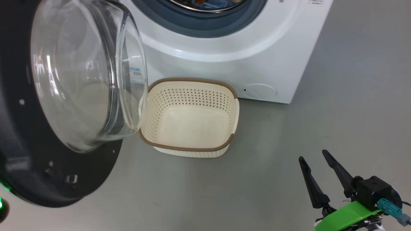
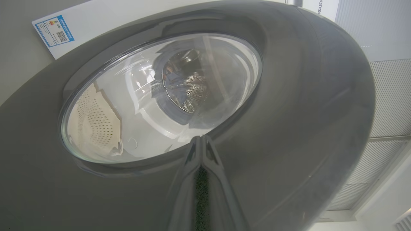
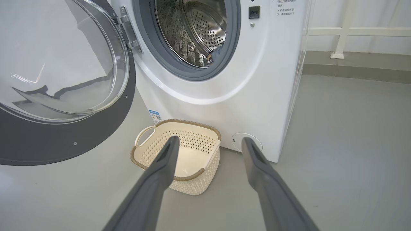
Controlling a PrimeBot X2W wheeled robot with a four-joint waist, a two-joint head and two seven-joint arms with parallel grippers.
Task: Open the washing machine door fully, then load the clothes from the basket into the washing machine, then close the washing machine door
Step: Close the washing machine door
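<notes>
Head view: door (image 1: 74, 80) bulge toward basket (image 1: 189, 96)

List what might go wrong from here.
1. The basket sits right by the open washing machine door; the swing may clip it.
2. Blue clothes lie near the lip of the drum and might get pinched.
3. The shut left end effector sits at the glossy rim and may slip.

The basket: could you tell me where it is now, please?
The basket stands on the floor in the middle of the head view, just before the washing machine, the open door at its left.
</notes>
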